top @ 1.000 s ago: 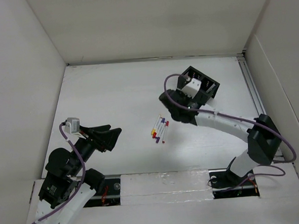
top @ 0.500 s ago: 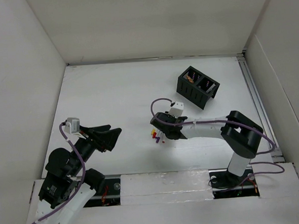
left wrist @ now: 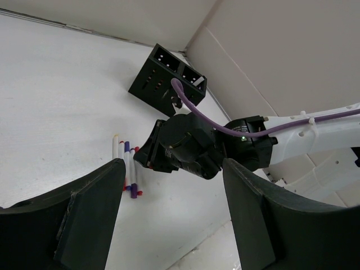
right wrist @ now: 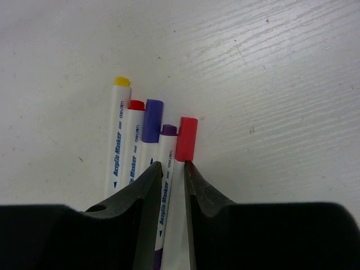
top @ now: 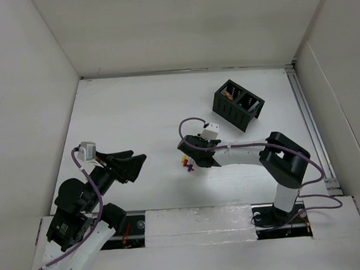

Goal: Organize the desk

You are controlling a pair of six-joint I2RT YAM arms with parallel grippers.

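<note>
Several white acrylic markers [top: 187, 166] with coloured caps lie side by side on the white desk [top: 136, 113]. My right gripper [top: 192, 157] is down on them. In the right wrist view its jaws [right wrist: 171, 166] stand narrowly apart around the red-capped marker [right wrist: 187, 138], with the purple-capped one [right wrist: 168, 135] against the left finger. Blue, red and yellow capped markers [right wrist: 125, 121] lie to the left. My left gripper [top: 135, 164] is open and empty above the desk's near left; its view shows the markers [left wrist: 128, 169] and the right wrist [left wrist: 188, 146].
A black two-compartment organizer box [top: 238, 105] stands at the back right with items inside; it also shows in the left wrist view [left wrist: 166, 79]. A thin metal rail [top: 304, 115] runs along the desk's right side. White panel walls enclose the desk.
My right gripper has swung from the organizer box forward and left, down onto the markers. The left arm has not moved.
</note>
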